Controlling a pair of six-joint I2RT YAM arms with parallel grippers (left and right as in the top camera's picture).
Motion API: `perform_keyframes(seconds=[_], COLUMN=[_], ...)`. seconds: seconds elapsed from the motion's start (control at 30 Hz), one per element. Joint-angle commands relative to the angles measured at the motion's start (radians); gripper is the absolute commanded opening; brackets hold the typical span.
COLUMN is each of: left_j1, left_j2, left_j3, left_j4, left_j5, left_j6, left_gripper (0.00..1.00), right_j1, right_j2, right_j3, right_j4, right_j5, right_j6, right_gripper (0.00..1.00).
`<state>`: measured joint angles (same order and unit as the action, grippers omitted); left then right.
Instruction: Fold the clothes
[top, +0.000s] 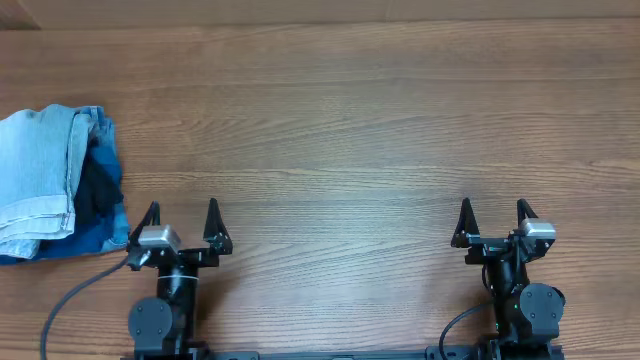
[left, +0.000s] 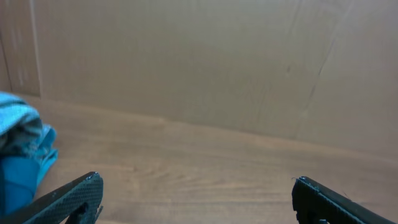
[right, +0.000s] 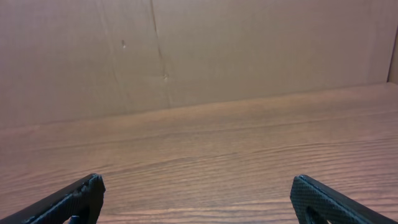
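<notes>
The pale light-blue denim shorts (top: 38, 175) lie bunched on top of a pile at the table's left edge. A bit of them shows at the left edge of the left wrist view (left: 13, 112). My left gripper (top: 181, 211) is open and empty near the front edge, just right of the pile and not touching it. Its fingers show wide apart in the left wrist view (left: 198, 182). My right gripper (top: 495, 208) is open and empty at the front right, far from the shorts. Its fingers also show wide apart in the right wrist view (right: 198, 180).
A black garment (top: 98, 185) and darker blue folded jeans (top: 98, 235) lie in the same pile, under and beside the shorts. The jeans show in the left wrist view (left: 22, 177). The wooden table (top: 340, 130) stretches between the arms. A brown wall (right: 205, 50) stands behind.
</notes>
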<state>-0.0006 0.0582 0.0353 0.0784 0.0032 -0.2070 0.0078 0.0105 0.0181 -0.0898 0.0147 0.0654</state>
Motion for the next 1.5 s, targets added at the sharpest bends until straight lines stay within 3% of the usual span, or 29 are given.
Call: perform_keyframes(seconds=[0.0, 0.17, 0.27, 0.47, 1.47], left_j1=[0.001, 0.002, 0.002, 0.016, 0.028], left_j2=[-0.055, -0.056, -0.056, -0.056, -0.055], left_j3=[-0.031, -0.031, -0.031, -0.03, -0.03], left_j4=[0.017, 0.021, -0.15, -0.156, -0.156], left_j5=[-0.041, -0.134, -0.085, -0.013, -0.013], left_j6=[0.002, 0.001, -0.004, 0.02, 0.02], left_gripper=[1.0, 1.0, 1.0, 1.0, 1.0], right_j1=[-0.003, -0.003, -0.003, -0.003, -0.003], right_j2=[-0.008, -0.008, -0.008, -0.008, -0.008], right_j3=[-0.01, -0.01, -0.01, -0.01, -0.01], right_j4=[0.006, 0.006, 0.006, 0.006, 0.006], right_j5=[-0.002, -0.002, -0.002, -0.002, -0.002], right_j6=[-0.006, -0.006, -0.006, -0.006, -0.006], right_gripper=[1.0, 1.0, 1.0, 1.0, 1.0])
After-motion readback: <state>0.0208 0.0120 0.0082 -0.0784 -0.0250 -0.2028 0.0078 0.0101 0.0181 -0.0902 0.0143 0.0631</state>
